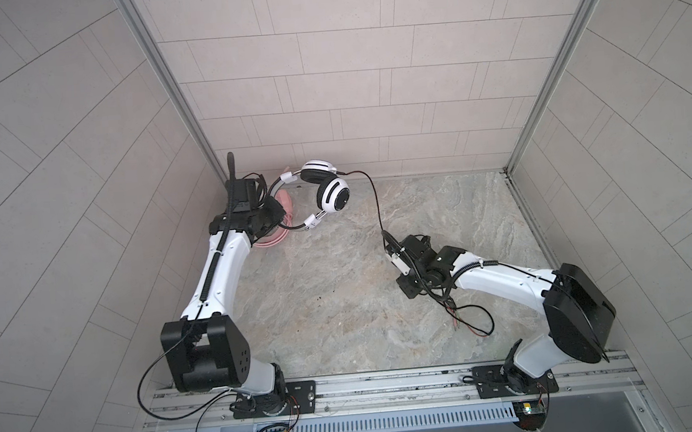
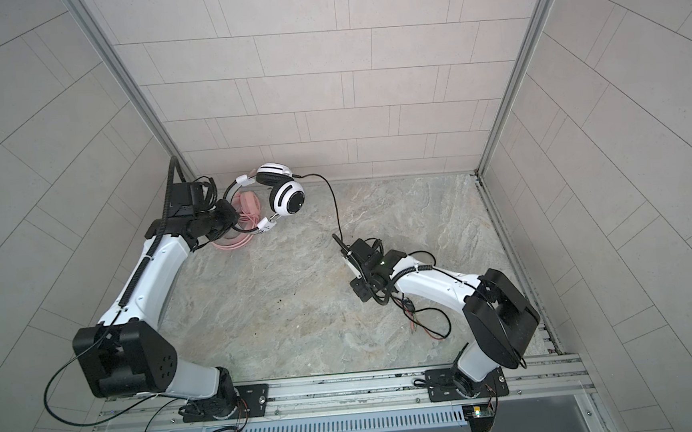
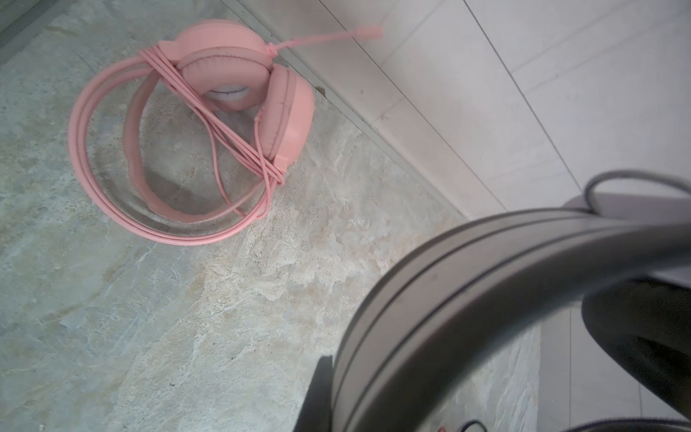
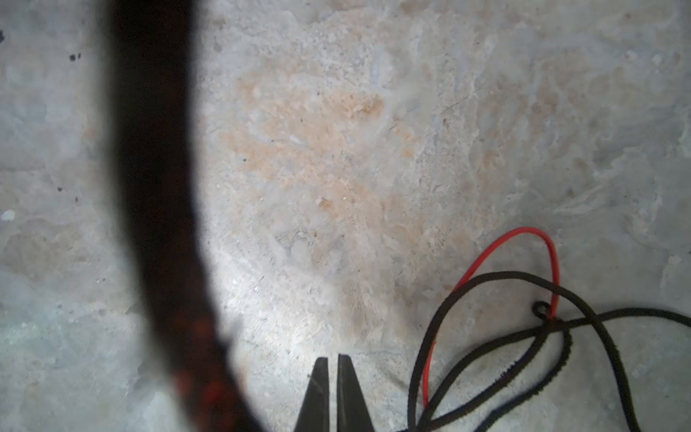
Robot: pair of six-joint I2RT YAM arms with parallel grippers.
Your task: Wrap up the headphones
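left gripper [image 1: 274, 216] closed on white-and-black headset [image 1: 333, 196], held raised, upper left of centre in both top views. pink headset [image 1: 283, 199] behind it on bench [image 1: 333, 293], cable wrapped round it. right gripper [image 4: 332, 368] closed; black cable [image 1: 374, 198] runs to it, grip on it cannot be told.

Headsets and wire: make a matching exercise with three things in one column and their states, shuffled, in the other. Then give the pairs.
Things:
1. pink headset
2. white headset
3. red wire

States:
A. lifted by its headband in the left tool
B. lying loose on the table
C. already wrapped in its own cord, lying on the table

Pairs: 1-C, 2-A, 3-B
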